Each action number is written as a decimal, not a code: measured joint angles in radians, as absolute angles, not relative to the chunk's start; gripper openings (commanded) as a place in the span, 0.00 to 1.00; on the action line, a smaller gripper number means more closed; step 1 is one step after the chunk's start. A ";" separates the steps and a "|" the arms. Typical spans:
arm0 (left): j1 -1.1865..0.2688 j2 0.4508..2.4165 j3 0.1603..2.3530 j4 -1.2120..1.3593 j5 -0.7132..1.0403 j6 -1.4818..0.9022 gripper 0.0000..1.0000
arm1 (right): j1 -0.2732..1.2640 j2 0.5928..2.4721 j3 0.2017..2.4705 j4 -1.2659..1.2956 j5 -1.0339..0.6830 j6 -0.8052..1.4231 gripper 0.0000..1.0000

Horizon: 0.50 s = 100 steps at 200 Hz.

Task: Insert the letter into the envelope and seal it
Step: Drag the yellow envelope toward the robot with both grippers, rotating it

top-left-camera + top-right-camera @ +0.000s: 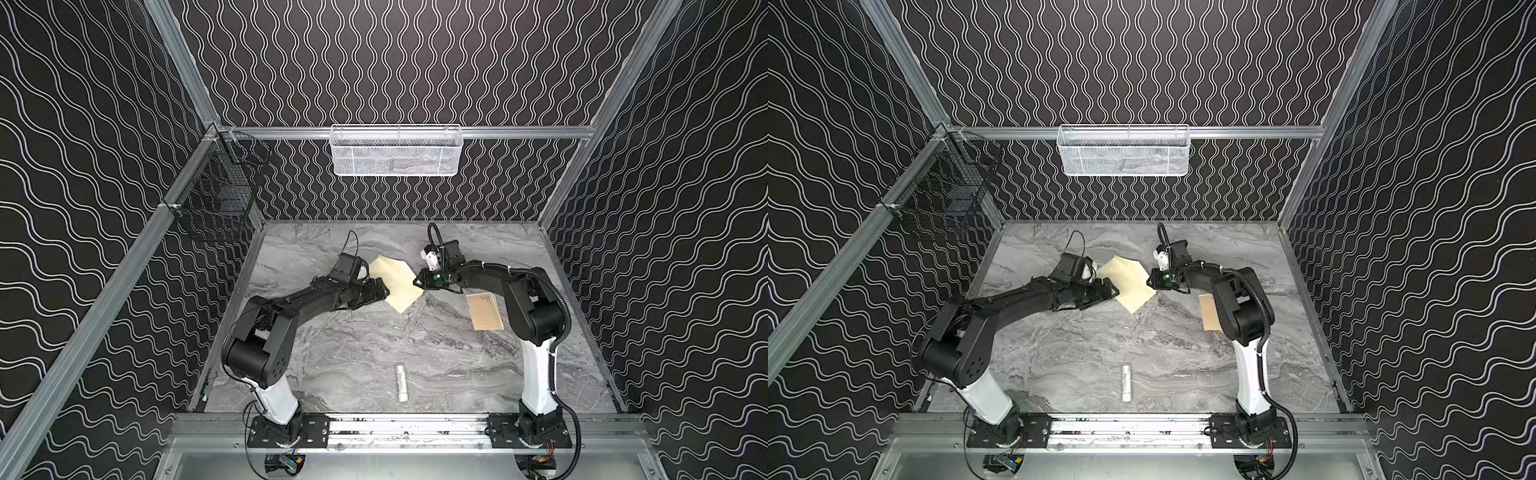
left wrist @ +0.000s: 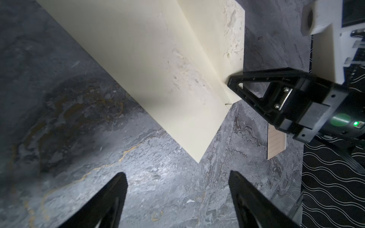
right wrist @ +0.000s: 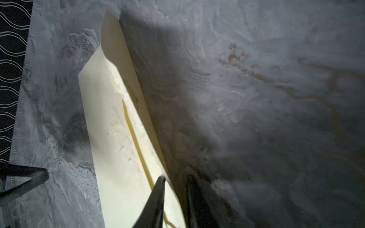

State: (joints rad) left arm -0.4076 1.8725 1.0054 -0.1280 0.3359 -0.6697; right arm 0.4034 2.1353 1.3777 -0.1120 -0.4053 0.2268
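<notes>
On the grey marble table (image 1: 353,353) we see the envelope (image 1: 399,286) askew toward the back edge, flap open. The letter (image 1: 484,311) sits near the right edge, partly hidden by the right arm (image 1: 515,291). The left gripper (image 2: 177,173) gapes empty beside the envelope. The right gripper (image 3: 175,178) straddles its flap, jaws nearly closed, hold unclear. A white stick (image 1: 402,382) lies near the front edge.
</notes>
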 measured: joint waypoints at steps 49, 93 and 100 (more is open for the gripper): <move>-0.408 1.829 0.952 -0.104 0.344 -0.679 0.85 | 0.424 2.082 1.308 -0.118 -0.394 0.252 0.10; -0.408 1.784 0.886 -0.065 0.352 -0.685 0.86 | 0.464 1.943 1.133 -0.091 -0.355 0.338 0.03; -0.408 1.776 0.873 -0.057 0.353 -0.690 0.86 | 0.476 1.914 1.103 -0.085 -0.349 0.357 0.02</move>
State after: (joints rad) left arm -0.4076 1.7756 0.8726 -0.0570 0.3531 -0.6903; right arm 0.4763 1.9137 1.1027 -0.0849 -0.3489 0.3569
